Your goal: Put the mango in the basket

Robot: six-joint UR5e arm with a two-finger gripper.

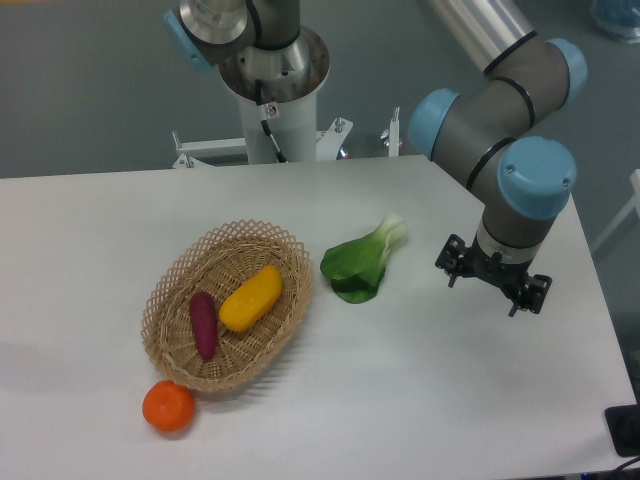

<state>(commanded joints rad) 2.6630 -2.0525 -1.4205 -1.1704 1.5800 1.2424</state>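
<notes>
The mango (251, 297), smooth and yellow-orange, lies inside the tan wicker basket (170, 290) on the left half of the table, beside a dark purple oblong vegetable (203, 323). My gripper (493, 278) hangs over the right side of the table, well to the right of the basket and apart from everything. Its black mount under the wrist shows. The fingers are open below the wrist, and nothing shows in it.
A round orange tangerine (168, 406) sits on the table just in front of the basket's near-left rim. A green leafy bok choy (362, 262) lies between the basket and the gripper. The arm's base (272, 80) stands behind the table's far edge.
</notes>
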